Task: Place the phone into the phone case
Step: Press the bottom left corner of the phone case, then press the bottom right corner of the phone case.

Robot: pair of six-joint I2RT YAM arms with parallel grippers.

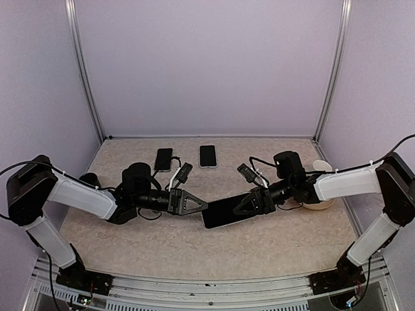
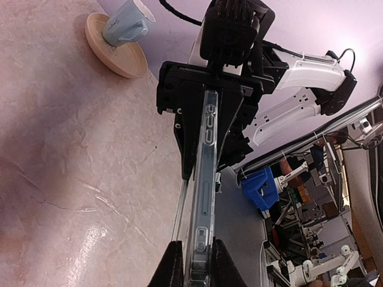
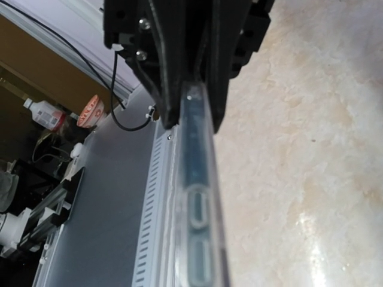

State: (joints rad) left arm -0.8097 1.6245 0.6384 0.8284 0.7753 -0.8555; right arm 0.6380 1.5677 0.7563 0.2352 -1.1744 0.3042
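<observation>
A dark phone (image 1: 224, 212) in a clear case is held tilted up above the middle of the table between both grippers. My left gripper (image 1: 198, 206) is shut on its left end; my right gripper (image 1: 251, 203) is shut on its right end. In the left wrist view the cased phone (image 2: 203, 179) runs edge-on, and my left gripper (image 2: 196, 268) clamps it between both black fingers; the right gripper (image 2: 206, 101) grips the far end. In the right wrist view the clear case edge (image 3: 197, 197) surrounds a dark phone edge, and my own fingers are hidden.
Two more phones (image 1: 163, 159) (image 1: 207, 155) lie flat at the back of the table. A pale cup (image 1: 319, 170) stands on a round wooden plate (image 1: 322, 205) at the right, also in the left wrist view (image 2: 128, 60). A dark object (image 1: 87, 179) sits at the left.
</observation>
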